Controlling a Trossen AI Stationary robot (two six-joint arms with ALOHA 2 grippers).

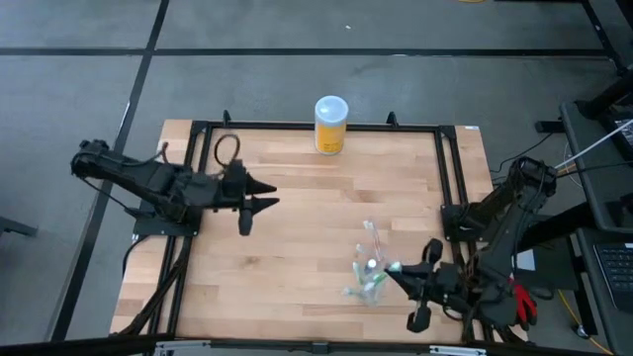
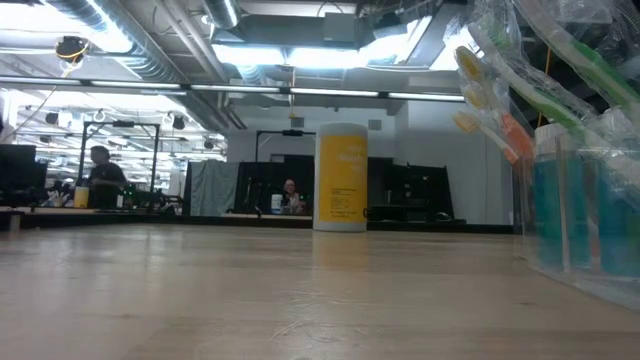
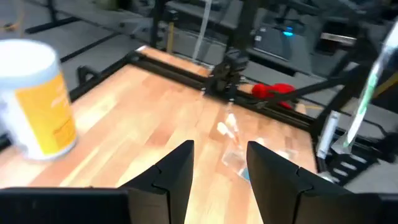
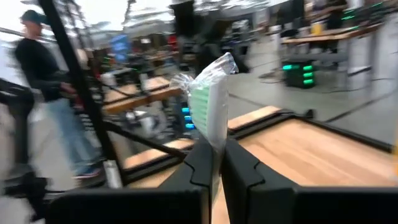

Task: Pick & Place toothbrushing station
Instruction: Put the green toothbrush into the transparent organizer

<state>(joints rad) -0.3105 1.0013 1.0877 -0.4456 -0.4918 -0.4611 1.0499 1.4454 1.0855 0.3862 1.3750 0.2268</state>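
The right gripper (image 4: 214, 163) pinches a single clear-wrapped toothbrush (green bristles showing) at the table's (image 1: 297, 227) near right, while the left gripper (image 1: 269, 194) hovers open and empty, well apart.

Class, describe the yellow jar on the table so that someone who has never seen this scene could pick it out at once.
Start at the wooden table and go to its far edge, midway along the black frame. There the yellow jar stands upright and alone, well apart from the clear cup of toothbrushes near the right tool. Its white lid and large yellow label set it apart.
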